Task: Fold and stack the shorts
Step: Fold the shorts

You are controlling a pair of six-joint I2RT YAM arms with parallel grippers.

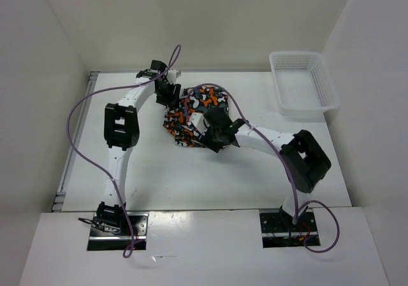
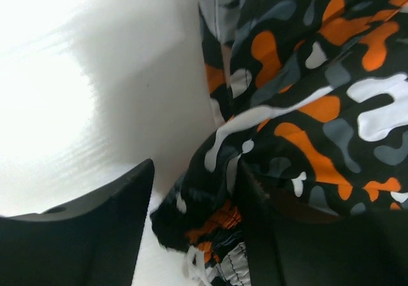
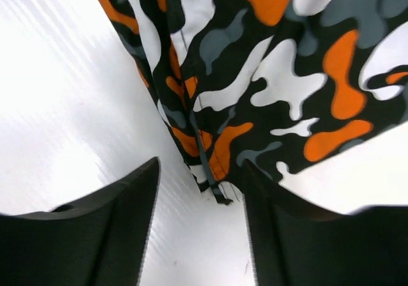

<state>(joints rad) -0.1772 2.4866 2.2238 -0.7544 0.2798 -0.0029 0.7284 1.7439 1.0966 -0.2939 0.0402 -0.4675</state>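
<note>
The shorts [image 1: 191, 111] lie bunched in a compact heap on the white table [image 1: 159, 171], left of centre toward the back. My left gripper [image 1: 169, 95] sits at the heap's left back edge. In the left wrist view its jaws stand apart around a bunched waistband fold of the shorts [image 2: 306, 76] with a white drawstring, so my left gripper [image 2: 197, 171] is open. My right gripper [image 1: 207, 130] hangs over the heap's front right side. In the right wrist view my right gripper [image 3: 201, 168] is open, and a loose corner of the shorts [image 3: 268, 63] hangs between the fingers without being pinched.
A white mesh basket [image 1: 303, 82] stands at the back right of the table. White walls close in the table on the left, back and right. Purple cables loop from both arms.
</note>
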